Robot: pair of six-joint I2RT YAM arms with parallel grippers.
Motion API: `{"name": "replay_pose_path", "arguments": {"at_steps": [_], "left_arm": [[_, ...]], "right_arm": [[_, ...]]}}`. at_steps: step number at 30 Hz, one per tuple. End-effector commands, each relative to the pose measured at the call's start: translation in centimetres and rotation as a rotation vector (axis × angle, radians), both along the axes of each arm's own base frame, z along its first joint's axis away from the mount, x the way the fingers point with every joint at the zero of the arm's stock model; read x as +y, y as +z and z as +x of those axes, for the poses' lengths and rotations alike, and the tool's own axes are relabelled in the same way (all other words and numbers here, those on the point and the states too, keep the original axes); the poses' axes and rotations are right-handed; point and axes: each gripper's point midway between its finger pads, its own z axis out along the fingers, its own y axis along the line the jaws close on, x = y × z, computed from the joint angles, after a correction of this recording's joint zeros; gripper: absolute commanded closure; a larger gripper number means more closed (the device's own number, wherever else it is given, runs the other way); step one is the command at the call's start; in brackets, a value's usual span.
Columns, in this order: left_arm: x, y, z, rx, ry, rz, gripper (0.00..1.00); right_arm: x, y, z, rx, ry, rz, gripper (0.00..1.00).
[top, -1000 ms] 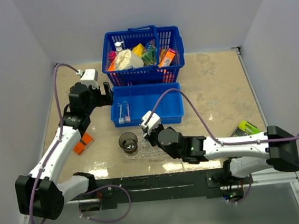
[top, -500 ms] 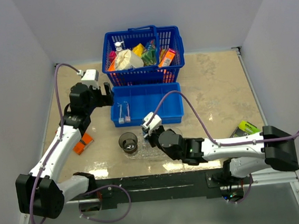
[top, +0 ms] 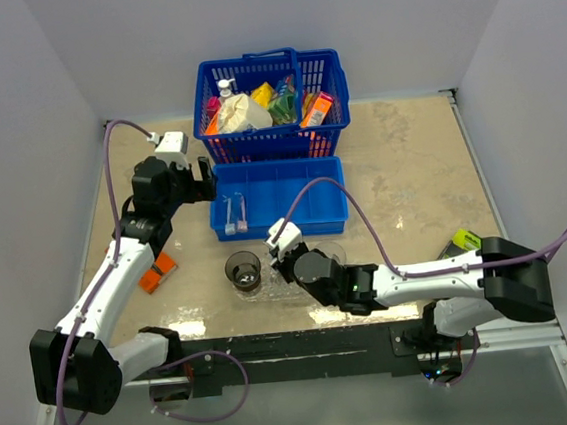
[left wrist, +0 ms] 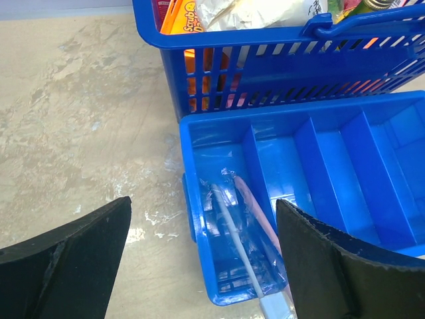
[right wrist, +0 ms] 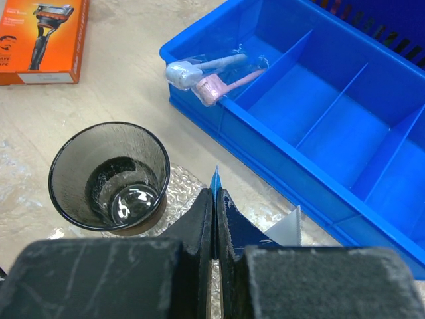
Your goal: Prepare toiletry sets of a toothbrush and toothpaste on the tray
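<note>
Two clear-wrapped toothbrushes [top: 235,215] lie in the left compartment of the blue divided bin [top: 307,192]; the left wrist view shows them [left wrist: 236,226] from above. My left gripper [top: 203,180] hangs open over that end of the bin, its jaws [left wrist: 202,206] wide apart and holding nothing. The right gripper [top: 280,257] is shut on a toothpaste tube seen edge-on, a thin blue sliver [right wrist: 216,178] between the jaws with a pale crimped end [right wrist: 290,228] beside them. It hovers over the clear bumpy tray [right wrist: 178,188], just right of a smoky cup [right wrist: 109,176] standing on it.
A blue handled basket [top: 270,93] full of packaged goods stands behind the bin. An orange razor box [top: 157,273] lies left of the tray [top: 271,286]. A green and black packet [top: 465,245] sits at the right near the table's front edge.
The right arm has shifted slightly nearer and lower over the tray, still gripping the tube. The left arm has not moved.
</note>
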Motion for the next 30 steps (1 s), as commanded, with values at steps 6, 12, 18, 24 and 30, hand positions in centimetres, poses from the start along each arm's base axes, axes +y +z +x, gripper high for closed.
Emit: {"name": "replay_pose_path", "arguments": {"at_steps": [6, 12, 18, 24, 30], "left_arm": [[-0.5, 2.5, 0.7, -0.066, -0.021, -0.008, 0.07], [-0.5, 2.8, 0.7, -0.072, -0.025, -0.013, 0.07], [-0.6, 2.8, 0.6, -0.071, -0.028, -0.014, 0.07], [-0.5, 3.0, 0.5, -0.075, -0.025, -0.013, 0.07], [-0.5, 3.2, 0.4, -0.080, -0.026, -0.015, 0.07]], "right_arm": [[0.2, 1.1, 0.5, -0.005, -0.055, 0.074, 1.00], [0.2, 1.4, 0.5, -0.003, -0.060, 0.071, 0.80], [0.4, 2.6, 0.3, -0.011, -0.052, 0.081, 0.63], [0.5, 3.7, 0.1, -0.013, -0.042, 0.103, 0.52], [1.1, 5.0, -0.6, 0.001, -0.001, 0.129, 0.44]]}}
